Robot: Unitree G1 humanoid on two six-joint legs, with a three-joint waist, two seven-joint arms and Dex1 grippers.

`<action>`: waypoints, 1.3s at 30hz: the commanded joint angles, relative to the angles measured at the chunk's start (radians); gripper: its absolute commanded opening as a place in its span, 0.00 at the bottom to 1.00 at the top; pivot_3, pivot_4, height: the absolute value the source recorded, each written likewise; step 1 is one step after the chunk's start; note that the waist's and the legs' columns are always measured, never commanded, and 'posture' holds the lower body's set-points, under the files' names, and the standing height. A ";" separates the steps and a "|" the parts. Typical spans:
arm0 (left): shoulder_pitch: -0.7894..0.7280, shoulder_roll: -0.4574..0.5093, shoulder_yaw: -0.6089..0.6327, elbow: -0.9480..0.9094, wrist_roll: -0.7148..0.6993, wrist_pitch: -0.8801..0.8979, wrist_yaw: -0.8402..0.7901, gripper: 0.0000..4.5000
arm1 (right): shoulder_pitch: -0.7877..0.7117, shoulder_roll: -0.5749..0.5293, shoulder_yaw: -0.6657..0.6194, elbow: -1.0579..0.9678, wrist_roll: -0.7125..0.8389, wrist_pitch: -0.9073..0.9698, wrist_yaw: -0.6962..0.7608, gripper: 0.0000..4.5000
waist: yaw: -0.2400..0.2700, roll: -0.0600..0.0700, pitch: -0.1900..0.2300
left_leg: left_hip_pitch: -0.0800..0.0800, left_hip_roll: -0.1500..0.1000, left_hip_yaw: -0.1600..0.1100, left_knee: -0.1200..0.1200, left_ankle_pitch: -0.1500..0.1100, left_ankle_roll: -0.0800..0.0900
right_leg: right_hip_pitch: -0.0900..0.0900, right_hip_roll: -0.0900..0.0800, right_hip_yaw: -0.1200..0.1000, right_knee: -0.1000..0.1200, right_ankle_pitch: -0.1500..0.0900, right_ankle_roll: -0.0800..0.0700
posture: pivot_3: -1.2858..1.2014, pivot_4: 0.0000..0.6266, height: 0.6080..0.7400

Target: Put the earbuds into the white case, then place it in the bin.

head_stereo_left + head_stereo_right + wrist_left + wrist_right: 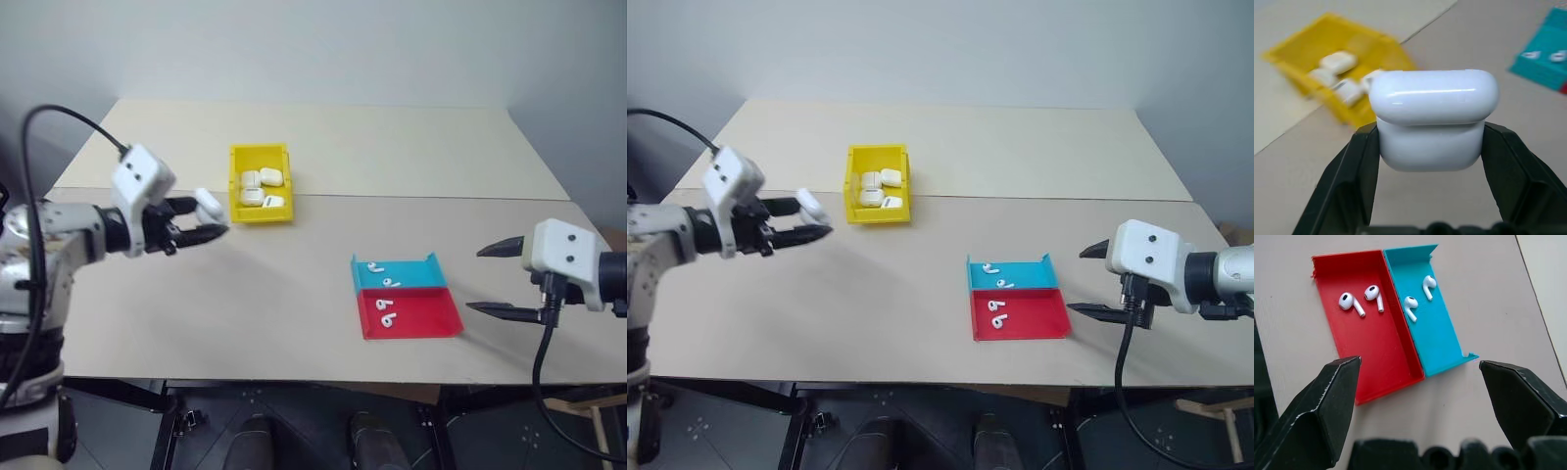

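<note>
White case (1434,120) is sitting clamped in my left gripper (201,221) near the bin (261,185); right gripper (500,279) is gaping wide, empty.

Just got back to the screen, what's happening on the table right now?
The left end effector is shut on a closed white case, held above the table beside the yellow bin, which already holds several cases. The right end effector is open and empty next to the blue-and-red tray, where four earbuds lie, two in each half.
</note>
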 commanded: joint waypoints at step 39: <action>0.344 -0.245 -0.220 -0.063 -0.110 -0.710 -0.240 0.62 | -0.629 0.278 0.862 0.108 -0.513 -0.325 0.357 0.59 | 0.002 0.001 0.000 | -0.001 0.000 0.000 0.001 0.000 0.000 | -0.001 0.000 0.000 -0.001 0.000 0.000 | 0.52 0.24 1.00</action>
